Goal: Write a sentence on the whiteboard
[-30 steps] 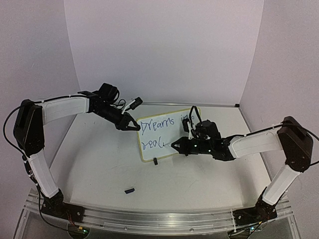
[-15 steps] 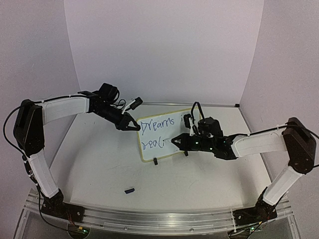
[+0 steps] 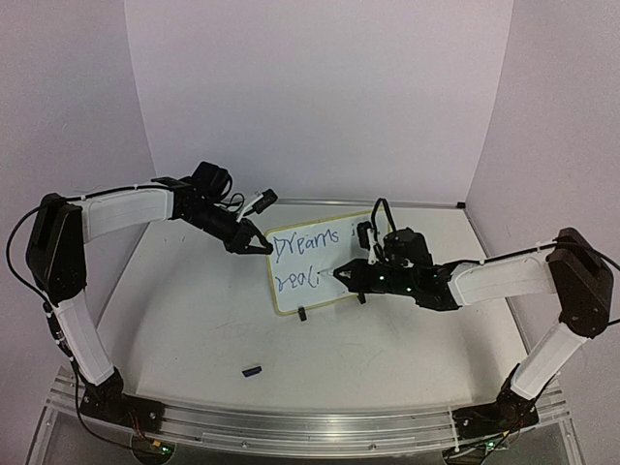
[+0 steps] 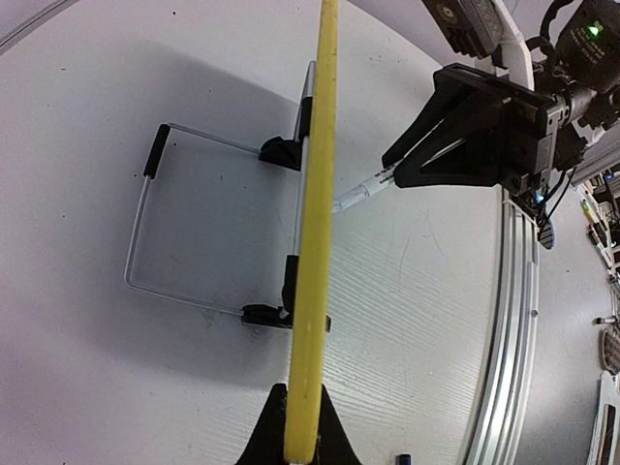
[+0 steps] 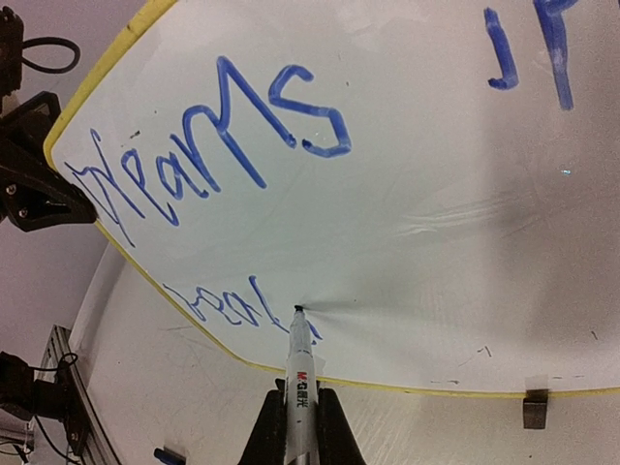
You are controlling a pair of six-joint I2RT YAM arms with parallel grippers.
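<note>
The whiteboard stands propped on the table, white with a pale-yellow frame. Blue writing reads "Dreams" on top, with "real" begun below; "in" shows at the far upper right. My left gripper is shut on the board's left edge, seen edge-on in the left wrist view. My right gripper is shut on a white marker. Its tip touches the board just right of the lower word.
A blue marker cap lies on the table near the front. The board's wire stand and black clip feet sit behind it. An aluminium rail runs along the near edge. Purple walls enclose the table.
My right gripper has shifted slightly right and up along the lower line with the marker. The left arm and the board have not moved.
</note>
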